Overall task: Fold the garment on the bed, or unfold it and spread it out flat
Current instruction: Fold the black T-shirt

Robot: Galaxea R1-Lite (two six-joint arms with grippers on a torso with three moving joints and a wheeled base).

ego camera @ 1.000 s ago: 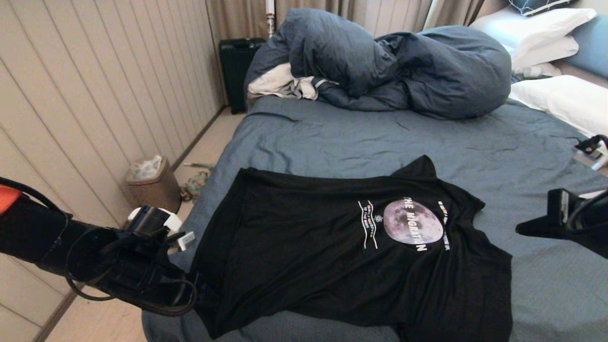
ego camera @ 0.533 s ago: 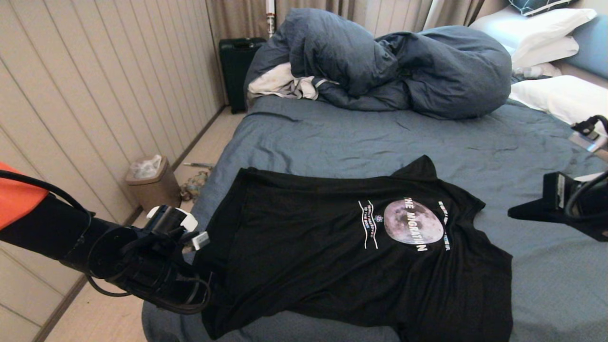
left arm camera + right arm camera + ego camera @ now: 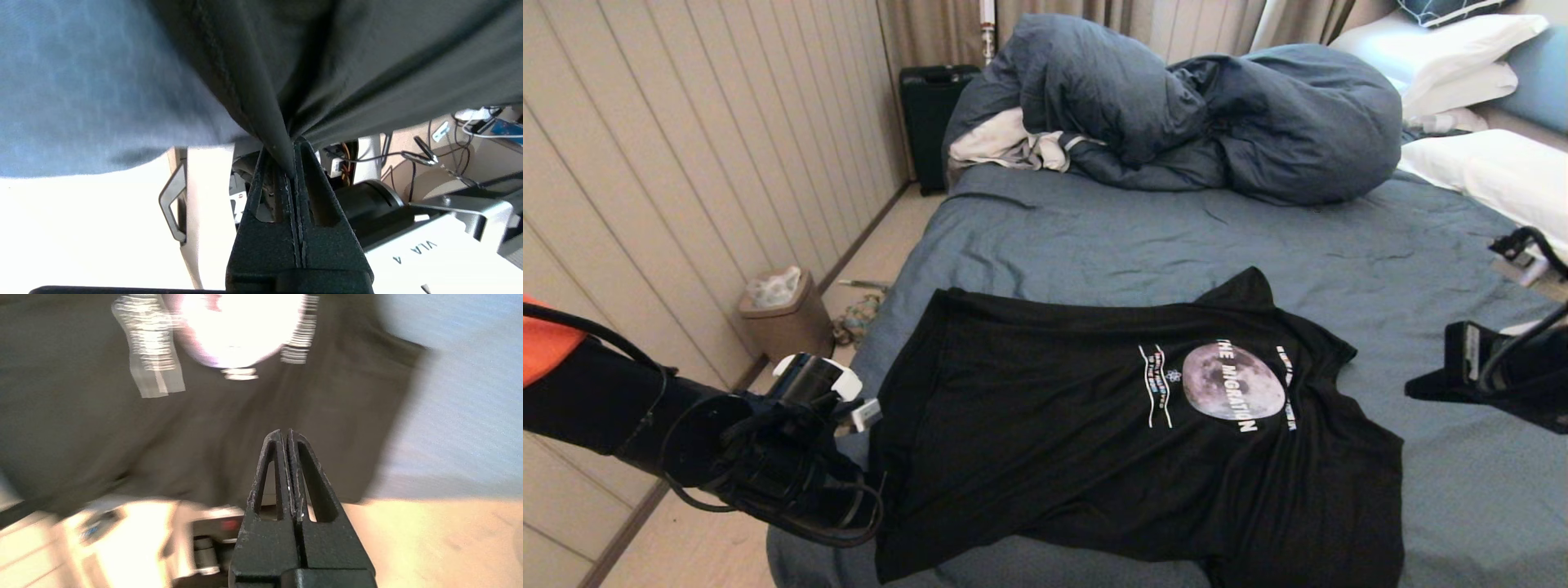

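While the garment (image 3: 1111, 433) lies print-side up and mostly spread on the bed (image 3: 1094, 237), its hem corner nearest the bed's foot edge is pinched in the left pincer (image 3: 291, 163), whose jaws are clenched on a gathered ridge of the black fabric. The right pincer (image 3: 287, 437) hovers beyond the garment's collar side, clear of the cloth, jaws pressed together and holding nothing. Judged from this layout, the task is at an early stage: the body panel is roughly flat, but the sleeves are creased and the near edge droops over the bed's side, and no fold has been made; either a fold from the held corner or a flattening pull remains to be carried out. Beyond the garment, the slate-blue sheet is wrinkled; a bulky dark-blue duvet (image 3: 1176, 106) is heaped at the far end, with a white cloth (image 3: 1005, 143) beside it and white pillows (image 3: 1486, 171) toward the collar side. On the hem side, past the bed, stand a panelled wall (image 3: 686, 163), a small bin (image 3: 784, 314) and a dark case (image 3: 931, 114).
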